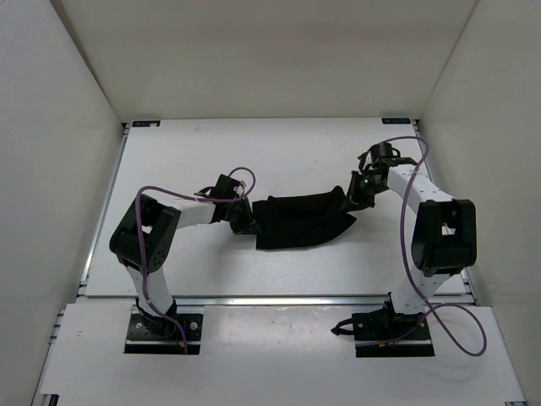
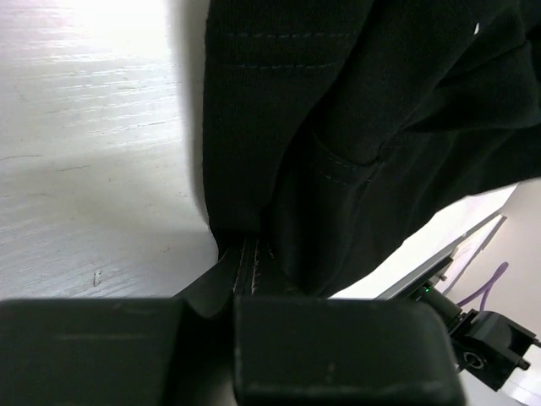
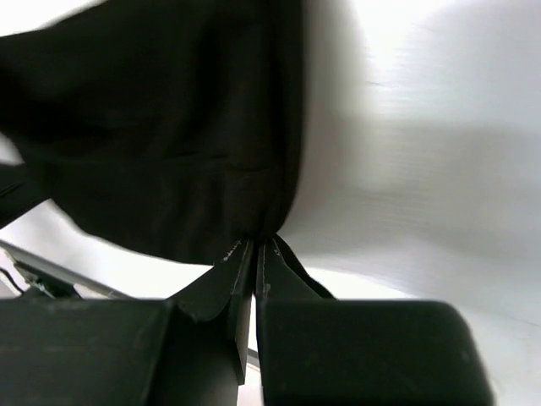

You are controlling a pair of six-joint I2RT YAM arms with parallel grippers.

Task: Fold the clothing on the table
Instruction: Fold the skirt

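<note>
I have both grippers pinched shut on the clothing (image 1: pixel 297 222): the left gripper (image 1: pixel 247 223) on its left end, the right gripper (image 1: pixel 349 201) on its right. It spans between the 2 arms over the middle of the table (image 1: pixel 296 152). It looks light, limp and saggy, so I judge that hem and corner holds suit it best.

Plain black clothing (image 1: pixel 297 222); white table (image 1: pixel 279 152); purple cables (image 1: pixel 406 245)
</note>
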